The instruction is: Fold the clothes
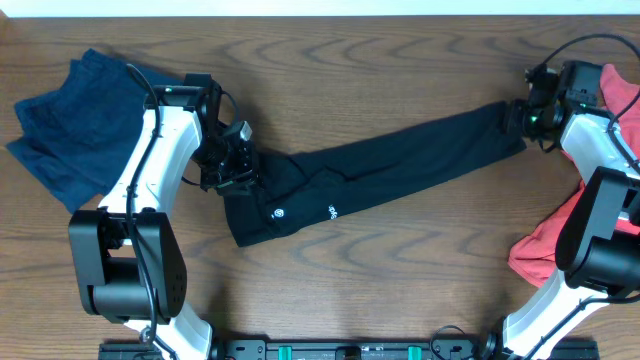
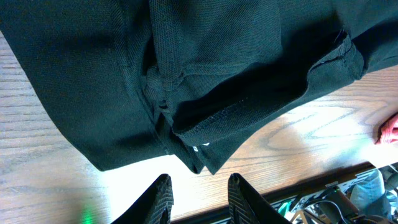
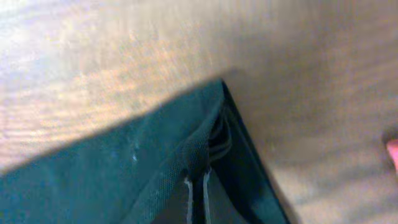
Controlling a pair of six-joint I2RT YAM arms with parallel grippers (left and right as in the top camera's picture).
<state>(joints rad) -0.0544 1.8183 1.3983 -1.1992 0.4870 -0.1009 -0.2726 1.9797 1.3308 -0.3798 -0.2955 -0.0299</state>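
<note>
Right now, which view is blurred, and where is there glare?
Right wrist view: out of focus, black fabric garment and brown wooden table both soft. Left wrist view: sharp weave, strong glare on the wood under the hem. Overhead view: sharp, evenly lit.

No legible text: two tiny white logo marks on a black garment [image 1: 400, 160].
From overhead, the garment lies stretched across the desk [image 1: 400, 290]. Toward its left, near end sit a round white emblem [image 1: 280, 211] and, just right of it, a short white streak [image 1: 331, 210] like a wordmark. Both are too small to read.
</note>
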